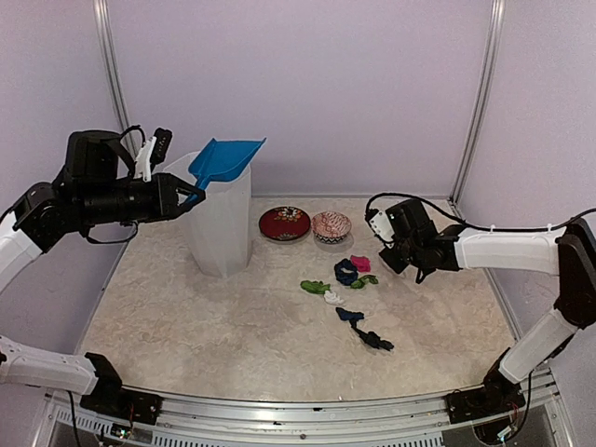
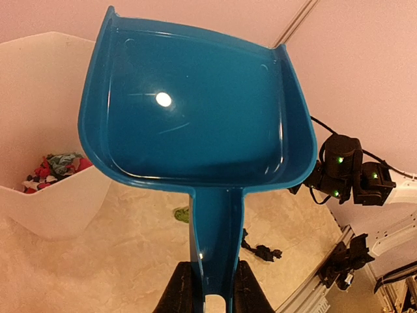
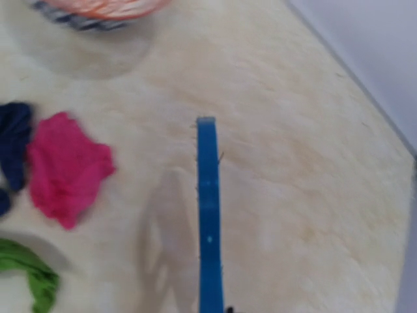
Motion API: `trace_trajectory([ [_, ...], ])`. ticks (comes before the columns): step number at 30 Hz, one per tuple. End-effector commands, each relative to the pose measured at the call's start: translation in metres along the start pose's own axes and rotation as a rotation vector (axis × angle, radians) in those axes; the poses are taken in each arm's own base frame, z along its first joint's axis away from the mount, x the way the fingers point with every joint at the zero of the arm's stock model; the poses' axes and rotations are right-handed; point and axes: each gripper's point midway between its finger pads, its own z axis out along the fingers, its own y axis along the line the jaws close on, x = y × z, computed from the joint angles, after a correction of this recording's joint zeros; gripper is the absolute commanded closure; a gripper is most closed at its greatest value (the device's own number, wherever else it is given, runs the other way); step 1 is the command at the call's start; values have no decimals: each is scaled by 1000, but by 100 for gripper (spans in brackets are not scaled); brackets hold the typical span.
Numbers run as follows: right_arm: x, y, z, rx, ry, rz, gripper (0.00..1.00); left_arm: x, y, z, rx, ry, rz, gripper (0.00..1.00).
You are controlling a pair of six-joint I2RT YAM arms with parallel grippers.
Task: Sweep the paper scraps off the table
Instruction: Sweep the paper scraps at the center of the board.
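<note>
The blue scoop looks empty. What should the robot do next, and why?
Probably lower the dustpan to the table beside the paper scraps: it hangs empty over the white bin in the left gripper, and scraps lie unswept near the right gripper's brush.

Beige table (image 1: 186, 317), paper scraps (image 1: 346, 272), red bowl (image 1: 285, 223), pink bowl (image 1: 331, 226), white bin (image 1: 222, 237)

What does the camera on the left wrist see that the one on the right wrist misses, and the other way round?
Only left wrist: a blue plastic dustpan gripped by its handle, a white plastic bin holding scraps. Only right wrist: a narrow blue strip held out ahead, a pink paper wad, a navy wad, the rim of a patterned bowl. Both: the beige marbled table and a green paper wad, perhaps not the same one.
</note>
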Motion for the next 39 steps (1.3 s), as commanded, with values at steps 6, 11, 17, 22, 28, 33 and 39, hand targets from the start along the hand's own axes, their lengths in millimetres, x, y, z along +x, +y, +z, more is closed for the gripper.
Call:
trace_trajectory([
  [6,-12,54,32,-206,-63,-164,100,21,18,3,-280,11,177,100],
  [11,-14,80,26,-299,-108,-211,100,28,13,3,-280,20,201,100],
  [17,-18,113,8,-370,-152,-289,100,26,11,3,-269,-1,203,100],
  [22,-12,138,-18,-422,-162,-346,100,31,7,6,-258,14,225,100],
  [28,5,158,-56,-446,-188,-433,100,35,7,7,-262,19,238,100],
  [33,-9,145,-88,-380,-252,-437,100,44,1,12,-233,38,248,100],
  [39,-37,91,-112,-196,-291,-311,100,60,-8,19,-223,72,285,100],
])
